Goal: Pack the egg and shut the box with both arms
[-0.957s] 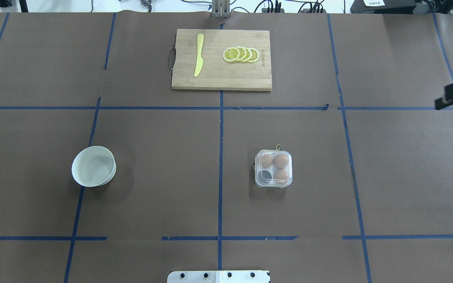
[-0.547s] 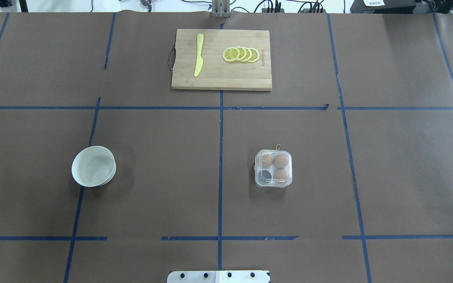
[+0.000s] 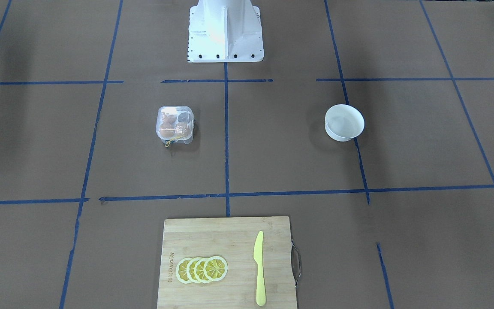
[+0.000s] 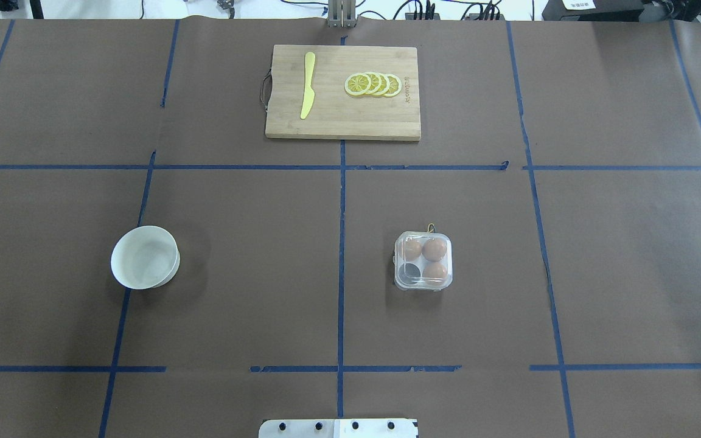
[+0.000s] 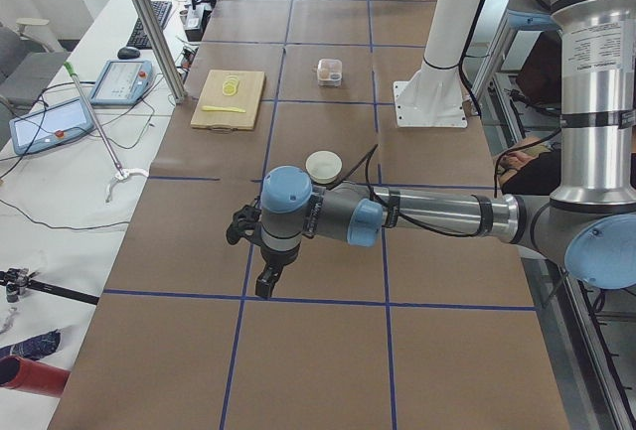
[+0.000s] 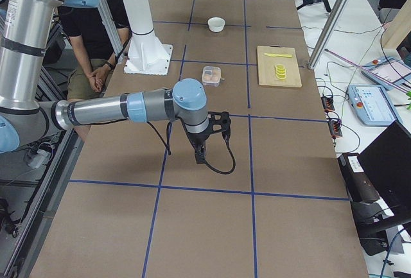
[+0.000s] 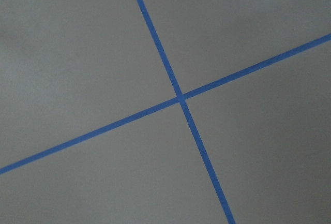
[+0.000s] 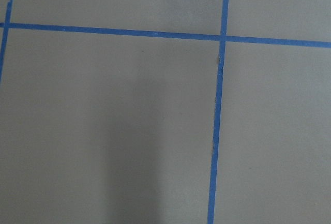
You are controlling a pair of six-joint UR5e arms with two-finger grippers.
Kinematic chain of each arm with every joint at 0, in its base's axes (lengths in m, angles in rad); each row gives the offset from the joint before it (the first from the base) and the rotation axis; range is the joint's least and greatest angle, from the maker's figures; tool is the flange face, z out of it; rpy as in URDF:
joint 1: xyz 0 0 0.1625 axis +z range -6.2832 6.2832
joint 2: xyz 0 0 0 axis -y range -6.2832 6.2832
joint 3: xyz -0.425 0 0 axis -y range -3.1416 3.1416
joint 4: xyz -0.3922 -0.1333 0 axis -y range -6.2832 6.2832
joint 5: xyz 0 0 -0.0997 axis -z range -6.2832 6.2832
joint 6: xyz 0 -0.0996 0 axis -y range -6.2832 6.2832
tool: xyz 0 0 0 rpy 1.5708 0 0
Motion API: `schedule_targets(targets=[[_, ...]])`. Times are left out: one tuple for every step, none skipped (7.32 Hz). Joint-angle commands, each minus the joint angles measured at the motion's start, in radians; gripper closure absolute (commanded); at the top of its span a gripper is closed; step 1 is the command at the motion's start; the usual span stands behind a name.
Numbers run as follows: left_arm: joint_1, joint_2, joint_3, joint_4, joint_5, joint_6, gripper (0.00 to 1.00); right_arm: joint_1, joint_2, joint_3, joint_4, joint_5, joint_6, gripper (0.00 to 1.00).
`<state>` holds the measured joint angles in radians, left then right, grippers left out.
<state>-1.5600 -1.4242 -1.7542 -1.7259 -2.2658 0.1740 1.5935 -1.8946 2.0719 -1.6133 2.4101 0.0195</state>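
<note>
The clear box point(image 4: 423, 260) sits right of the table's middle and holds three orange-brown eggs; one egg point(image 4: 434, 249) lies at its far right. Its near-left cell is empty. The lid looks folded down over the cells. A yellow string point(image 3: 169, 143) hangs at its far side. The box also shows in the front-facing view point(image 3: 175, 124). My left gripper point(image 5: 264, 281) hovers over bare table to the left of the bowl, seen only in the exterior left view. My right gripper point(image 6: 199, 157) hovers far to the right of the box, seen only in the exterior right view. I cannot tell whether either is open or shut.
A white bowl point(image 4: 145, 265) stands on the left. A wooden cutting board point(image 4: 343, 121) at the far middle bears a yellow knife point(image 4: 308, 85) and lemon slices point(image 4: 373, 84). The white pedestal point(image 3: 224, 30) stands at the near edge. Both wrist views show only brown paper and blue tape.
One second ago a black part of my right gripper showed at the overhead view's right edge. It has moved out of that view. The box, eggs and bowl have not moved.
</note>
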Motion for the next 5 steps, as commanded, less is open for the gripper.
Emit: schedule_targets(targets=[[-0.002,0.030,0.005,-0.009,0.000,-0.002,0.00,0.045,-0.033,0.013,0.007,0.044,-0.004,0.00],[-0.003,0.051,-0.011,-0.011,0.003,-0.001,0.00,0.049,-0.038,0.013,0.006,0.043,-0.006,0.00],[-0.009,0.073,-0.054,-0.009,0.005,-0.007,0.00,0.048,-0.050,0.019,0.006,0.044,-0.009,0.00],[-0.020,0.094,-0.101,-0.009,0.006,-0.007,0.00,0.046,-0.076,0.030,0.006,0.058,-0.009,0.00],[-0.026,0.102,-0.100,-0.012,0.009,0.004,0.00,0.045,-0.066,0.014,0.006,0.058,-0.010,0.00]])
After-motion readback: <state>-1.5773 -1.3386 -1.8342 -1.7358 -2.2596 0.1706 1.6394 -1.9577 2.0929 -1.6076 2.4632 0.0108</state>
